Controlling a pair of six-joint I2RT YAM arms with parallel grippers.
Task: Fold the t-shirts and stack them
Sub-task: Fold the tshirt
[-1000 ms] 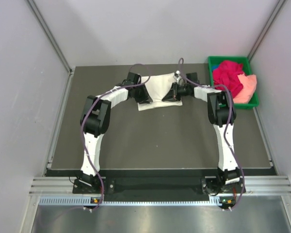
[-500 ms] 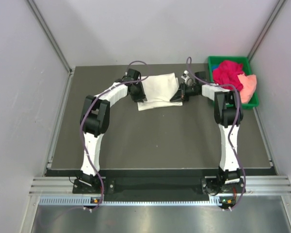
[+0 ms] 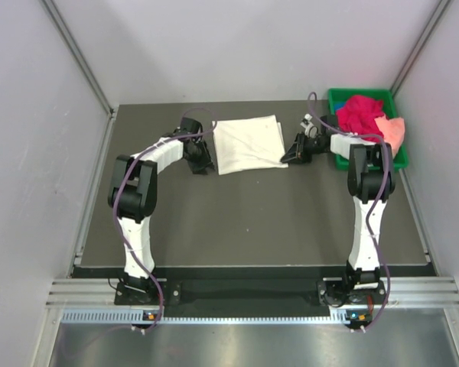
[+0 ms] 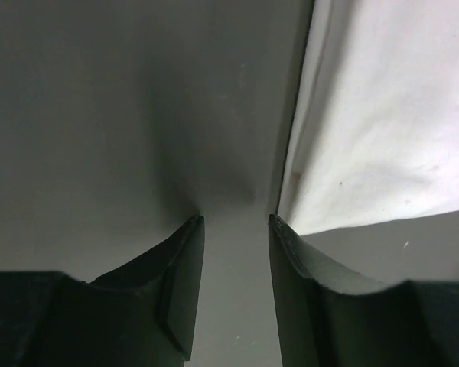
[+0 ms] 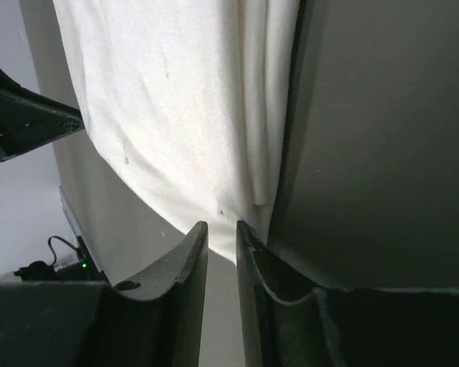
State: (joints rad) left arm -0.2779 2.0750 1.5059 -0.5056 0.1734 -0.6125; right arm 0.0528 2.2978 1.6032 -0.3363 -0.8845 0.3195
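Left pincer [image 4: 236, 220] parted, empty | right pincer [image 5: 222, 225] barely parted, empty | folded cream-white cloth t-shirt [image 3: 249, 144], upper centre: likely light, limp; you pinch its edges.

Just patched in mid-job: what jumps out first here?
A cream-white t-shirt lies folded into a neat rectangle at the far middle of the table, with the left gripper and right gripper flanking its near corners. At far right, a green tray holds a crumpled magenta-red t-shirt and peach-pink t-shirt.
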